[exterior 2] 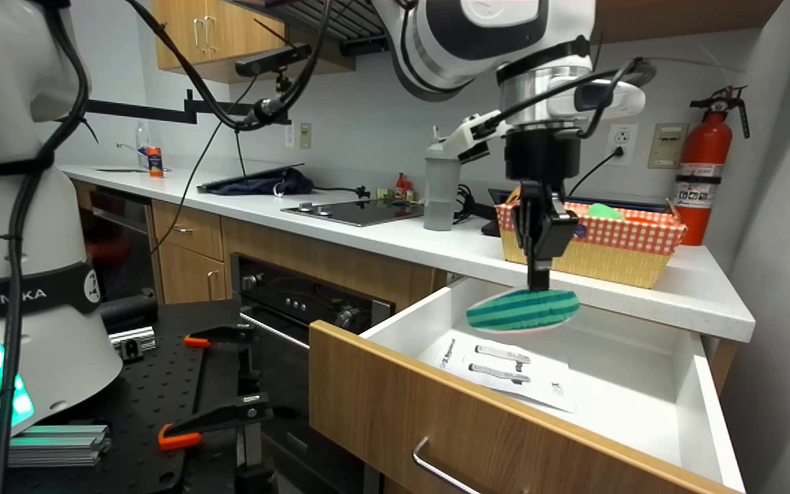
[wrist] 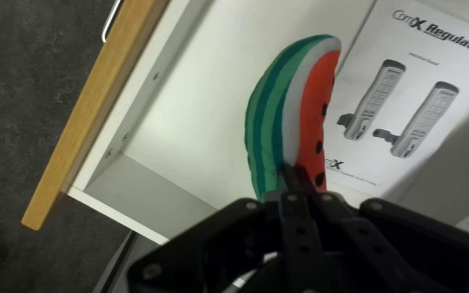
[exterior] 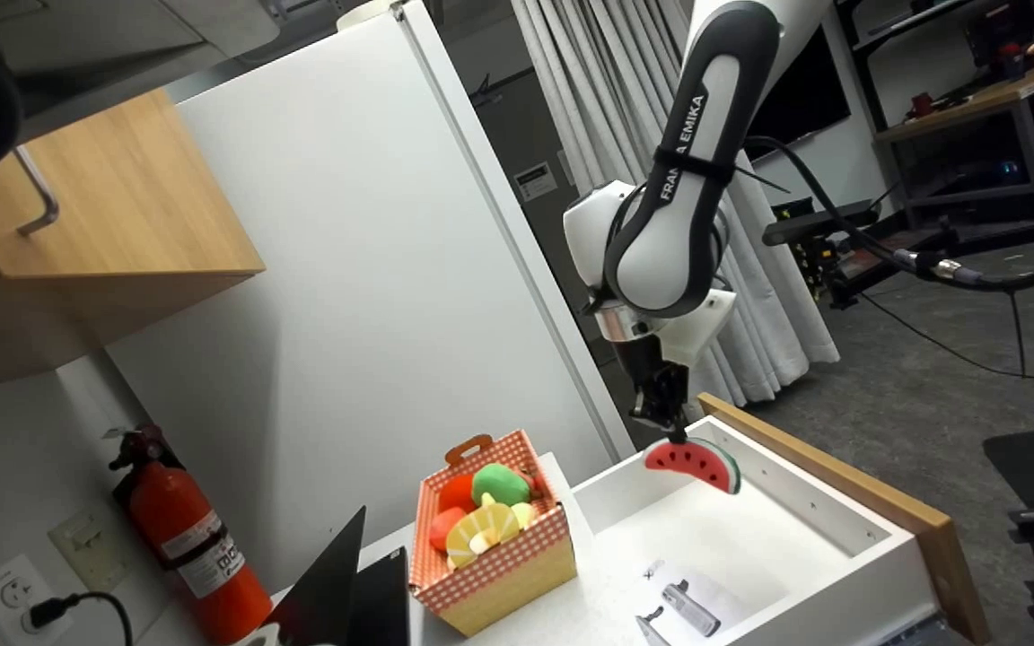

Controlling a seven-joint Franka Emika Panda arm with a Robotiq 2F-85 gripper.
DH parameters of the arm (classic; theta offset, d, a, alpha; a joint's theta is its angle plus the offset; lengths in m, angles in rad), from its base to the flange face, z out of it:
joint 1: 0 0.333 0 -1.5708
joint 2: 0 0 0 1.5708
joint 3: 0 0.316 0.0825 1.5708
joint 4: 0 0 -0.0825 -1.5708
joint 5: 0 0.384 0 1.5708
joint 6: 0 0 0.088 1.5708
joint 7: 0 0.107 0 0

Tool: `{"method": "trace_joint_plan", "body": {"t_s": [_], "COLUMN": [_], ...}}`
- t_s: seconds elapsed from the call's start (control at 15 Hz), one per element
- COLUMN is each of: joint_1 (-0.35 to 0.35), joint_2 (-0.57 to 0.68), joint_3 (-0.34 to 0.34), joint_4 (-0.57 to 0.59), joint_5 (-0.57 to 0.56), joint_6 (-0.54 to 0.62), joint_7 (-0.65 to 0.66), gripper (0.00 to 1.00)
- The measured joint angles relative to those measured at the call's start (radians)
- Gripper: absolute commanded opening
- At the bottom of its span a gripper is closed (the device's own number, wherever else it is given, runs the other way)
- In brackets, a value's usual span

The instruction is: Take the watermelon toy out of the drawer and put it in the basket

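the gripper (exterior 2: 539, 280) is clenched on the watermelon toy (exterior: 692, 462), which hangs over the floor of the drawer (exterior 2: 395, 391), not touching it. it is pinched off centre, the wrist view showing the longer part jutting away from the grip, so it may swing or twist if hurried. the step in hand looks like the lift and carry. go straight up first: whether its underside clears the drawer's walls is hard to tell, and it must pass the lip of the countertop (exterior 2: 463, 247) and then the checked rim of the basket (exterior: 508, 574). keep it level and cross slowly. the basket is well filled with toy fruit (exterior: 492, 522), so bring the toy over the middle, lower it until it rests on those, then ease the grip and rise plumb, lest it tumble over the side.
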Motion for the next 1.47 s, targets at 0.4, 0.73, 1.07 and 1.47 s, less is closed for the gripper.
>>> {"method": "trace_joint_plan", "body": {"t_s": [0.4, 0.73, 1.07, 1.47], "joint_1": [0.030, 0.058, 0.073, 0.087], "joint_2": [-0.153, -0.243, -0.322, -0.354], "joint_3": [0.101, 0.148, 0.171, 0.193], "joint_4": [-0.096, -0.123, -0.115, -0.089], "joint_5": [0.078, 0.142, 0.217, 0.255], "joint_6": [0.017, 0.021, 0.056, 0.113], "joint_7": [0.000, 0.000, 0.001, 0.017], "gripper": [0.00, 0.00, 0.00, 0.00]}}
